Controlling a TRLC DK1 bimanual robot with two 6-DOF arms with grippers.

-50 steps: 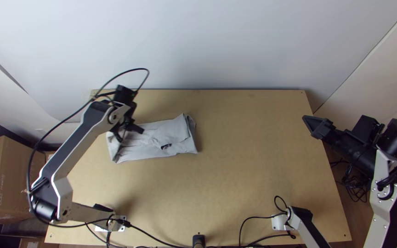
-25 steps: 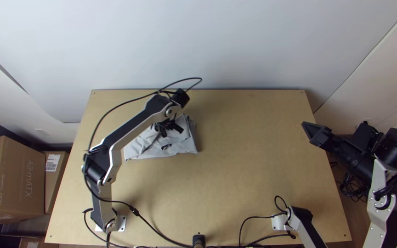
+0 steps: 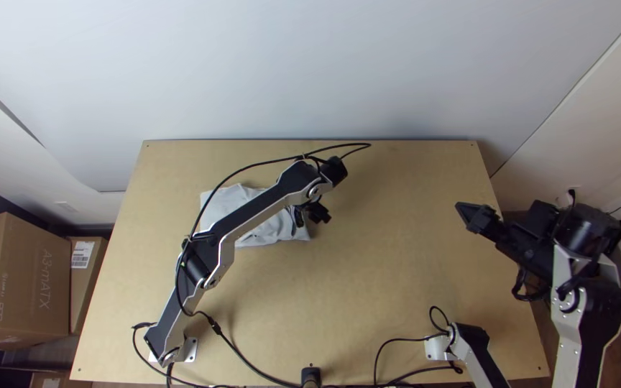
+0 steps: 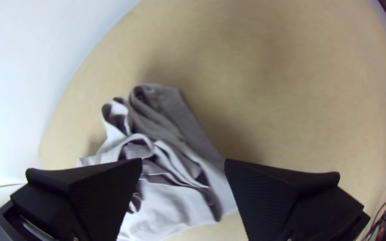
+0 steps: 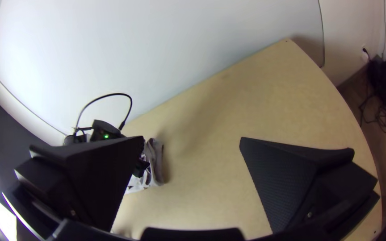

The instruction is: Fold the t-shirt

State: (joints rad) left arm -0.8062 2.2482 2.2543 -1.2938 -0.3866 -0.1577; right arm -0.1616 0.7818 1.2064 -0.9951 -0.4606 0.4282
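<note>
The light grey t-shirt (image 3: pixel 217 205) lies as a compact folded bundle on the table's left half. In the top view my left gripper (image 3: pixel 313 215) is over its right end. The left wrist view shows loose folds and a rolled edge of the t-shirt (image 4: pixel 170 201) below my left gripper (image 4: pixel 183 160), whose fingers stand apart. My right gripper (image 3: pixel 463 208) is at the table's right side, well away from the cloth. In the right wrist view my right gripper (image 5: pixel 192 139) stands open, and the t-shirt (image 5: pixel 157 163) shows beyond one finger.
Bare wood of the table (image 3: pixel 389 287) lies between the cloth and the right arm. A pale wall (image 3: pixel 310 65) rises behind the far edge. Cardboard boxes (image 3: pixel 26 280) stand left of the table, and black cables (image 3: pixel 246 359) run along its near edge.
My left gripper has moved right, from the t-shirt's left end to its right end. The t-shirt's left end has come inward, making the bundle shorter. My right gripper has shifted slightly left.
</note>
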